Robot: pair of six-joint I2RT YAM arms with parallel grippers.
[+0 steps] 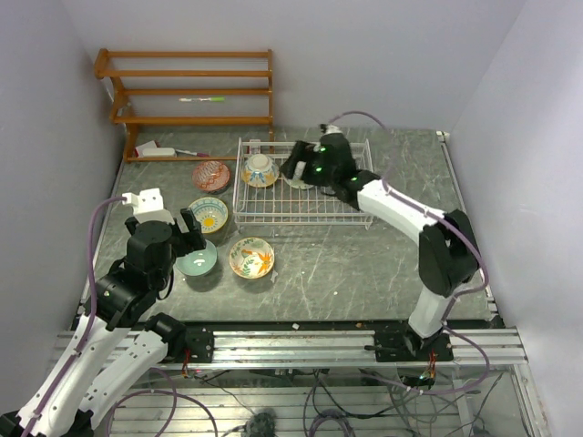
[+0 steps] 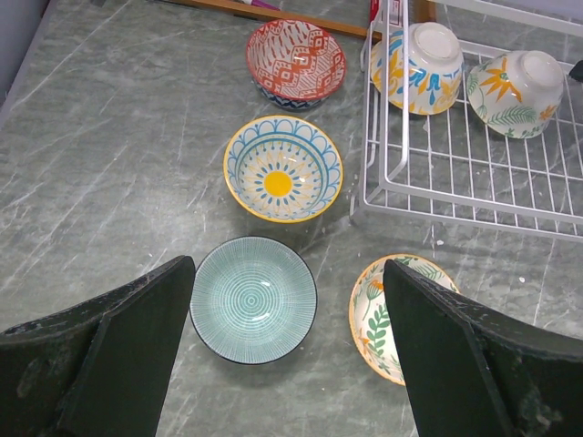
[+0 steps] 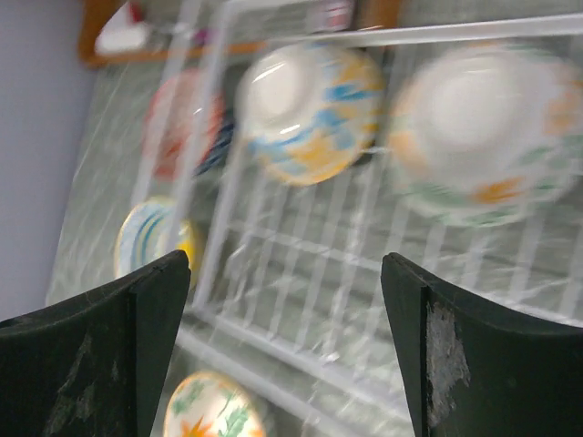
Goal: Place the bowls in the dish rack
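We see the left hand [image 2: 290,269] spread wide and holding nothing, its two dark fingers [image 2: 109,346] poised above the grey counter [image 2: 109,164]. Between them sits the teal bowl [image 2: 253,299]. Just ahead of it is the yellow-and-blue bowl [image 2: 283,168], and farther ahead the red patterned bowl [image 2: 296,62]. At the hand's right, an orange floral bowl [image 2: 387,314] is partly hidden behind a finger. Ahead and to the right stands the white wire dish rack [image 2: 474,196], which holds a blue-and-orange bowl [image 2: 419,56] and a leafy orange bowl [image 2: 516,80] side by side, bottoms facing outward. The right hand [image 3: 284,264], also spread and empty, hangs over the rack with both racked bowls just ahead. Its view is blurred.
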